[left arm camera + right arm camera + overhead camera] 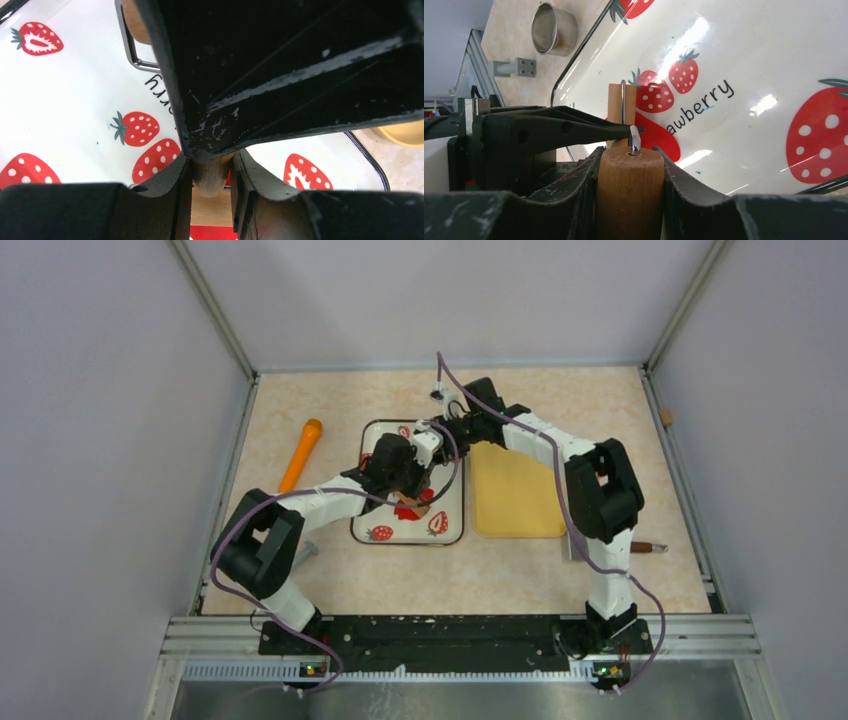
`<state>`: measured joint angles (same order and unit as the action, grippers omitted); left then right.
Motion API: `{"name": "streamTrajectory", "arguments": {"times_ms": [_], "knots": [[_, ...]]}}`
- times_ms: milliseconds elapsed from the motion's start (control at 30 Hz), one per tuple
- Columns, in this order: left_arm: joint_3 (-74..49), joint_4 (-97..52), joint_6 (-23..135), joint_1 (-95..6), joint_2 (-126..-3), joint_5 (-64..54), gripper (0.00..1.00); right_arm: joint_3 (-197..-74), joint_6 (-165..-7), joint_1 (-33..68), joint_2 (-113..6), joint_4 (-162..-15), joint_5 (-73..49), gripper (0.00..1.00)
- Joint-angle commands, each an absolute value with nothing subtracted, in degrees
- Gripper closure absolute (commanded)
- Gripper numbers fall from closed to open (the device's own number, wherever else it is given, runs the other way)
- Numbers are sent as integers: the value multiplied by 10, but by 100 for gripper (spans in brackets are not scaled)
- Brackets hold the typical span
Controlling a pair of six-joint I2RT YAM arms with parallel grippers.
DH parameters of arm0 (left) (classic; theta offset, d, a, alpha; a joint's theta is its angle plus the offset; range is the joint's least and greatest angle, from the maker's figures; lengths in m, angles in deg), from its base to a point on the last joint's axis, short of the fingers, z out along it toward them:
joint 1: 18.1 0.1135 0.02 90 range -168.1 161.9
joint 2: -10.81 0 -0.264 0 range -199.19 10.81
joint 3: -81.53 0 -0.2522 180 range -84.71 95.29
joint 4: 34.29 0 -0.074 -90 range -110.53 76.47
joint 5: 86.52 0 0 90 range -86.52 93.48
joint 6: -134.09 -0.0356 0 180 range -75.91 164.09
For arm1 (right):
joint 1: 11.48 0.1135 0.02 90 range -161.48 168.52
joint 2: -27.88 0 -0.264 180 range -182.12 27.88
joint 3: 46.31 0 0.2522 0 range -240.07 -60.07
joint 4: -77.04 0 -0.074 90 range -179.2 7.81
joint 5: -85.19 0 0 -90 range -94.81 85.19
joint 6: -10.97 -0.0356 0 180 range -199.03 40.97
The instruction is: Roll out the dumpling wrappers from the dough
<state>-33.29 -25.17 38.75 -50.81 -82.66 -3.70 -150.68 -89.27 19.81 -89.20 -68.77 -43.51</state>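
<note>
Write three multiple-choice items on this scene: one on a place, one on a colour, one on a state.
1. Relative to the tray, the yellow board lies:
A. to its left
B. to its right
C. on top of it

2. The long tool left of the tray is:
A. orange
B. blue
C. green

3. The right hand is:
A. wide open
B. out of view
C. shut on the wooden roller

Answers:
1 B: the board sits beside the tray's right edge.
2 A: it is plainly orange from above.
3 C: both fingers press against the wood.

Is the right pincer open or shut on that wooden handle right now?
Shut on it: the right pincer grips the wooden handle, both fingers pressed against its sides.
</note>
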Motion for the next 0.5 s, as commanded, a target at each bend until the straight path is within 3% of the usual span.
{"name": "streamTrajectory", "arguments": {"times_ms": [0,467], "knots": [[-365,-228,459,-502,-802,-9,100,-1482,-863,210,-900,-666,-423,100],[-275,-209,384,-502,-749,-29,100,-1535,-904,210,-827,-663,-446,100]]}}
